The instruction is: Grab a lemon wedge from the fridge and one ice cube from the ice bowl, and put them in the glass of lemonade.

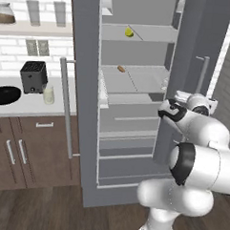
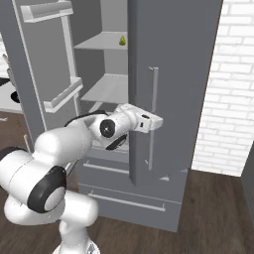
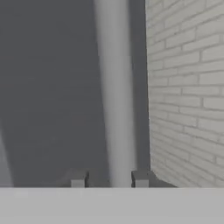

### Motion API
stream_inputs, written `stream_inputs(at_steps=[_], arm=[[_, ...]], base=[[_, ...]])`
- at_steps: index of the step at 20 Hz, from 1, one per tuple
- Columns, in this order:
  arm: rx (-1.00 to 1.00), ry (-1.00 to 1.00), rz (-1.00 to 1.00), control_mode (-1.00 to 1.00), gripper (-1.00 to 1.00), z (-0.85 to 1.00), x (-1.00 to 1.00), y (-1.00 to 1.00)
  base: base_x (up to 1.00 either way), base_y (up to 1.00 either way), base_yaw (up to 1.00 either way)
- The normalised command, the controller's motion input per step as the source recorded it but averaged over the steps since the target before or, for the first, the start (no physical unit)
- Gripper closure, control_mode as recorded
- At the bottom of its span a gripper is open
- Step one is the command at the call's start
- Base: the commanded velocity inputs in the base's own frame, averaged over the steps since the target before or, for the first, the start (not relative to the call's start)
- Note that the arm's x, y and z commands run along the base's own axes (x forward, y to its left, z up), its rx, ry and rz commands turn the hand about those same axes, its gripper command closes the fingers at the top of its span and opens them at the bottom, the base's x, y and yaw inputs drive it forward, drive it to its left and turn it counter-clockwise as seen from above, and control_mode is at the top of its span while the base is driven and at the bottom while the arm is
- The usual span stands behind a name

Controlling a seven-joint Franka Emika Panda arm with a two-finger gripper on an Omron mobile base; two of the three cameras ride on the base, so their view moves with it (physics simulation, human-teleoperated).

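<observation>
Hand view: pincer [image 3: 109, 179] is open at the fridge's [image 2: 173, 59] silver handle [image 3: 114, 87]; lemon wedge [image 1: 129, 32] is out of view.

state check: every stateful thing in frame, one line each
fridge left door: swung wide open
fridge right door: partly open
gripper: open at the right door's silver handle
lemon wedge: resting on the upper fridge shelf, untouched
glass of lemonade: upright on the counter beside the toaster
ice bowl: on the counter, contents too small to tell
</observation>
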Motion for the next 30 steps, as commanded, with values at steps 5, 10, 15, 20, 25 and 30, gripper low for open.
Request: stream_inputs(at_steps=[5,10,15,20,25,30], arm=[[0.14,-0.10,-0.16,-1.00,-1.00,1.00,-0.86,-0.02],[0.14,0.07,-0.09,-1.00,-1.00,1.00,-0.75,0.26],[0.13,0.25,-0.02,-1.00,-1.00,1.00,-0.46,0.51],[0.07,0.40,0.00,-1.00,-1.00,1.00,-0.03,0.85],[0.05,0.18,0.00,-1.00,-1.00,0.47,0.04,0.55],[-0.01,-0.03,0.00,-1.00,-1.00,-0.31,0.60,-0.12]], base=[[0.00,0.00,0.00],[0.00,0.00,0.00],[0.00,0.00,0.00],[0.00,0.00,0.00],[0.00,0.00,0.00],[0.00,0.00,0.00]])
